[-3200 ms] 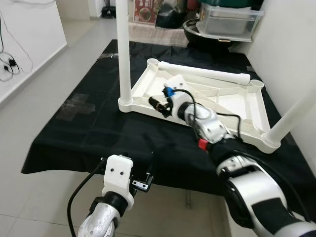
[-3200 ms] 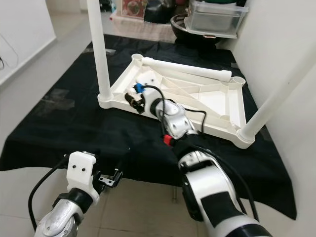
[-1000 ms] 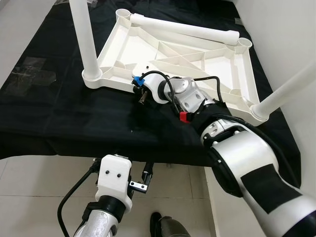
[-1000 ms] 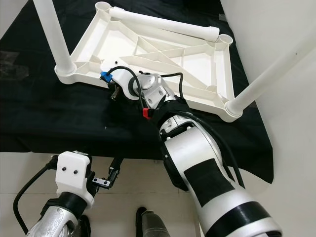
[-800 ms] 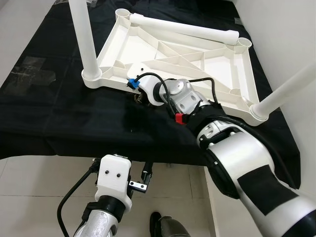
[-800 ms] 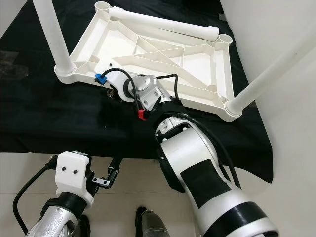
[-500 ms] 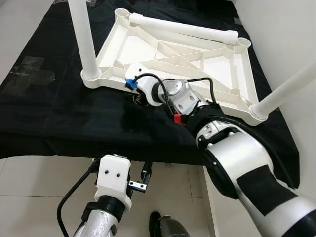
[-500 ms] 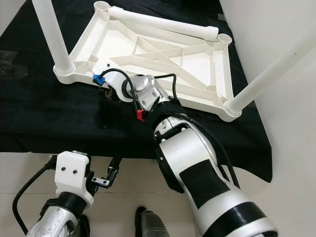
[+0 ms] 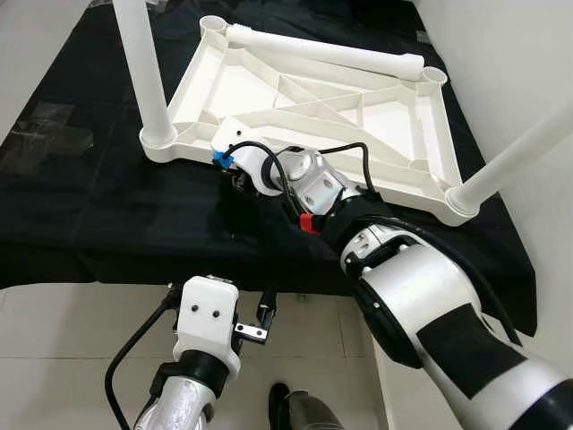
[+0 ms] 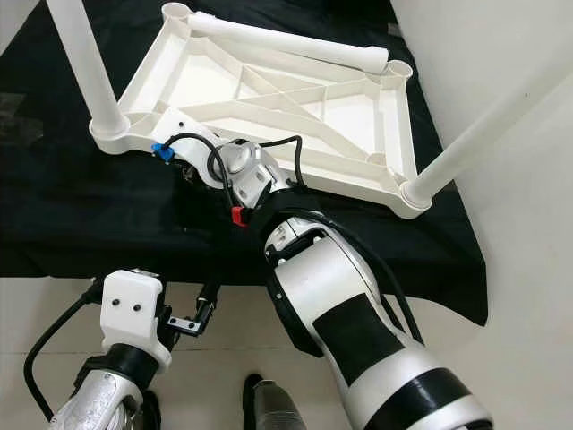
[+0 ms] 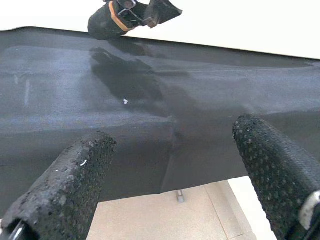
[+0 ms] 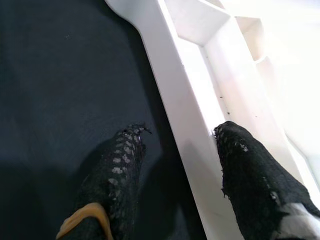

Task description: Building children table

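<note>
The white plastic tabletop (image 9: 313, 98) is lying upside down on a black cloth (image 9: 107, 197) spread over a table, its ribbed underside facing up. Two white legs are standing in its corner sockets: one upright leg (image 9: 139, 72) at the near left corner and another leg (image 9: 519, 157) leaning out from the near right corner, while a loose leg (image 9: 322, 52) is lying across the far edge. The right gripper (image 12: 175, 150) is reaching to the tabletop's near rim (image 12: 175, 100), its fingers (image 12: 250, 170) spread apart, one on the cloth outside and one on the inner side, straddling the rim without squeezing it. The left gripper (image 11: 170, 170) is hanging low near the cloth's front edge, over the tiled floor (image 9: 54, 358), its fingers (image 11: 75, 175) parted and holding nothing.
</note>
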